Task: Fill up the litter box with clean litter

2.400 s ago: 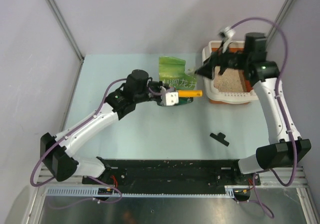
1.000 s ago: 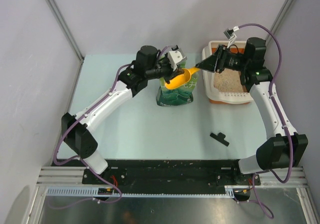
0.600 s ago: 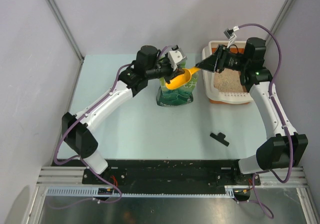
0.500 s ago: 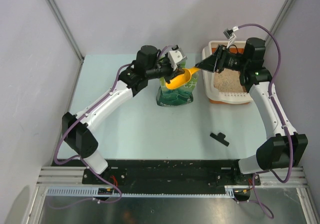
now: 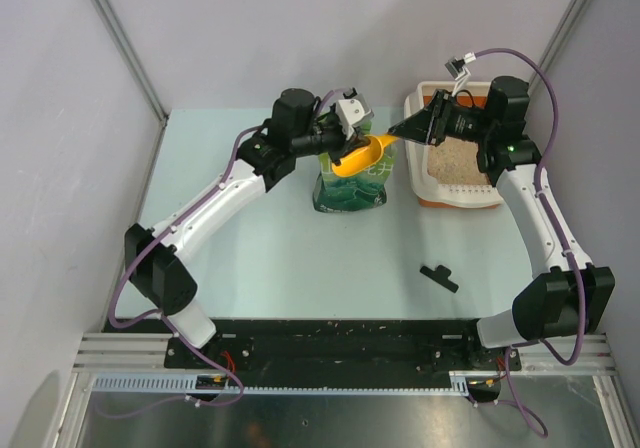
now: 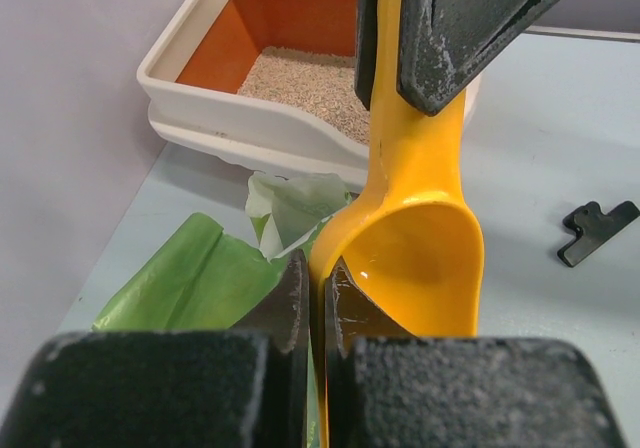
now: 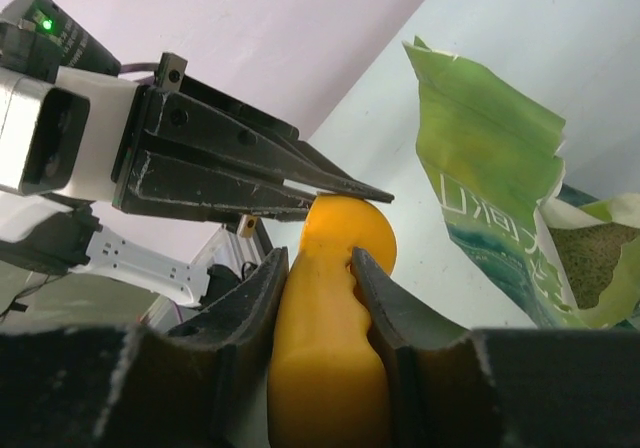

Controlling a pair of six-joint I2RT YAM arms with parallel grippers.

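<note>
1. Top external view: we see the right end effector (image 5: 404,131) pinching the handle of the yellow scoop (image 5: 368,155), and the left end effector (image 5: 351,148) pinching its bowl rim.
2. The scoop's long axis points right toward the litter box (image 5: 415,176), which is nearest the right arm and holds clean litter (image 5: 458,158).

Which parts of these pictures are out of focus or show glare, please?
Left wrist view: the left claw at the bottom edge is blurred, a small glare spot sits in the scoop bowl, and the litter box is in focus. Right wrist view: the right claw is soft, the green bag crisp. Top external view: even light, faint shadows.
</note>
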